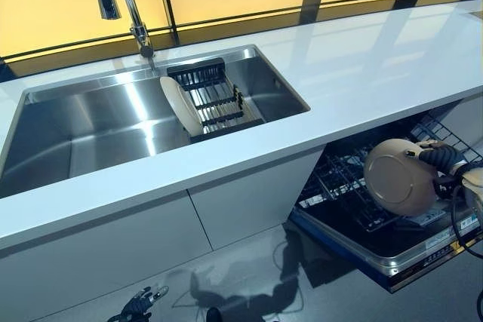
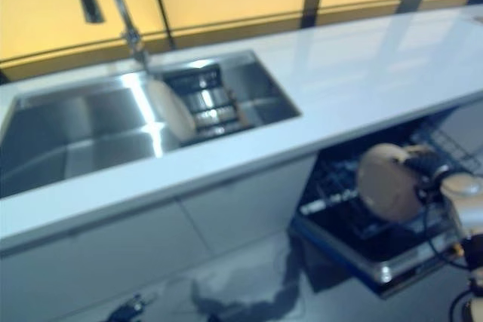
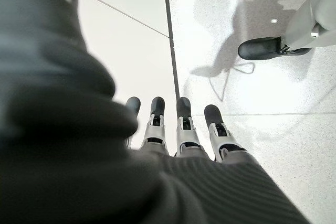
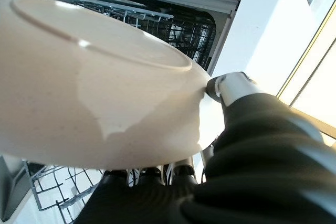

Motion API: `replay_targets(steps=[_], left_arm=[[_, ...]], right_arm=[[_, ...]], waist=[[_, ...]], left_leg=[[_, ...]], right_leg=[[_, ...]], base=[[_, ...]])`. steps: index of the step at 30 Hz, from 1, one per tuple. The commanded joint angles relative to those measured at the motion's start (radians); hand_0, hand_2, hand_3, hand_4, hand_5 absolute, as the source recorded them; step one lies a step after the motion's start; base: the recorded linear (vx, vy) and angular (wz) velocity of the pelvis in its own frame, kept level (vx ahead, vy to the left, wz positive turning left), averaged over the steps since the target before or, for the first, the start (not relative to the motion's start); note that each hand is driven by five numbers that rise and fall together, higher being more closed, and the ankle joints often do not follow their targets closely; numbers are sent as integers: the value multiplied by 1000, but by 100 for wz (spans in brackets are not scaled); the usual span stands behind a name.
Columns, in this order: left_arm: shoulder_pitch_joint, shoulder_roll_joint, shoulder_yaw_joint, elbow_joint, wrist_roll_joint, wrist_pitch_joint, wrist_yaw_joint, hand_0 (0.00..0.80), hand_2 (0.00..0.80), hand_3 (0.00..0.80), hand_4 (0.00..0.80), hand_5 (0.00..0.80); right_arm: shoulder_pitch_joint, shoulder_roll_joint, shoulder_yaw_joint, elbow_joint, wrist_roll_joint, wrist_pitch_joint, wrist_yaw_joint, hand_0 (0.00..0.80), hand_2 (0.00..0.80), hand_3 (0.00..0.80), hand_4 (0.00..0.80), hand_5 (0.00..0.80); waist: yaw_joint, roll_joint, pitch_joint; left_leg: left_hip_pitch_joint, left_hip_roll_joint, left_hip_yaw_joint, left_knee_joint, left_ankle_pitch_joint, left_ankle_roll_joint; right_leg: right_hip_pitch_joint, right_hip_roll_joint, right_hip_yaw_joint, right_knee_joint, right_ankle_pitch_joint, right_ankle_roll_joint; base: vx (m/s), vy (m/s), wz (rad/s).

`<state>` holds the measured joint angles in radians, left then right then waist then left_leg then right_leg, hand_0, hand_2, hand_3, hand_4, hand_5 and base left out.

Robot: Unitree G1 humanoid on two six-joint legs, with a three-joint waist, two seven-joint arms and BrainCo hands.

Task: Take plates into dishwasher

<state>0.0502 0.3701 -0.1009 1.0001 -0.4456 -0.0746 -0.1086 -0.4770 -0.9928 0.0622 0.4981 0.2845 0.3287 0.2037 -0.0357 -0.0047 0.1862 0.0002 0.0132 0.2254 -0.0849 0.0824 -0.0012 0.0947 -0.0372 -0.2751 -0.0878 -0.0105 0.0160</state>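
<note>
The right hand is gripping a plate on edge, right above the rack. The left hand is hanging open, far left.

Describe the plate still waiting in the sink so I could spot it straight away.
Start at the steel sink set in the white counter, below the tap. At its right end sits a dark dish rack; the white plate stands on edge at its left side. The other plate, beige, is in the right hand over the open dishwasher.

Right hand pinching round beige plate: black wire dishwasher rack directly below it, white countertop edge overhanging close above, open floor behind toward robot.
</note>
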Motion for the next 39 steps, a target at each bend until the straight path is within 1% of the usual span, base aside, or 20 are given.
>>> replay_targets(steps=[1,8,12,16,21,39], left_arm=[[-38,4,-38,-7,-1,-28,-3,0,0,0,0,0],[-40,2,-44,-13,-11,-28,-8,0,0,0,0,0],[-40,-2,-46,-16,-16,-29,-5,0,0,0,0,0],[-44,-2,-48,-20,-16,-26,-7,0,0,0,0,0],[-36,-6,-47,-21,-23,-33,-10,0,0,0,0,0],[-30,-7,-46,-39,-24,-30,-11,0,0,0,0,0]], right_arm=[[-118,-18,55,23,-54,-77,-52,800,800,800,800,800],[-133,18,84,36,-78,-69,-90,800,800,800,800,800],[-124,44,88,54,-84,-75,-108,800,800,800,800,800],[-128,58,96,89,-81,-82,-109,800,800,800,800,800],[-122,81,109,107,-123,-81,-106,800,800,800,800,800],[-103,111,129,204,-184,-95,-102,800,800,800,800,800]], waist=[[35,-4,-22],[41,6,-7],[44,12,2],[51,19,8],[54,26,11],[69,44,27]], left_leg=[[5,-30,-6,-2,-112,-10],[-4,-33,-11,-2,-106,-11],[-5,-34,-12,-2,-105,-12],[-6,-35,-13,-2,-103,-13],[-7,-36,-13,-2,-100,-16],[-8,-39,-17,-2,-96,-16]], right_leg=[[-9,45,-27,63,-90,-8],[-15,43,-28,62,-89,-9],[-14,42,-32,64,-91,-11],[-11,40,-39,62,-91,-13],[-10,35,-44,64,-93,-14],[-7,28,-63,73,-99,-18]], base=[[-7,2,9],[0,0,1],[0,0,0],[0,0,0],[0,0,0],[-1,2,2]])
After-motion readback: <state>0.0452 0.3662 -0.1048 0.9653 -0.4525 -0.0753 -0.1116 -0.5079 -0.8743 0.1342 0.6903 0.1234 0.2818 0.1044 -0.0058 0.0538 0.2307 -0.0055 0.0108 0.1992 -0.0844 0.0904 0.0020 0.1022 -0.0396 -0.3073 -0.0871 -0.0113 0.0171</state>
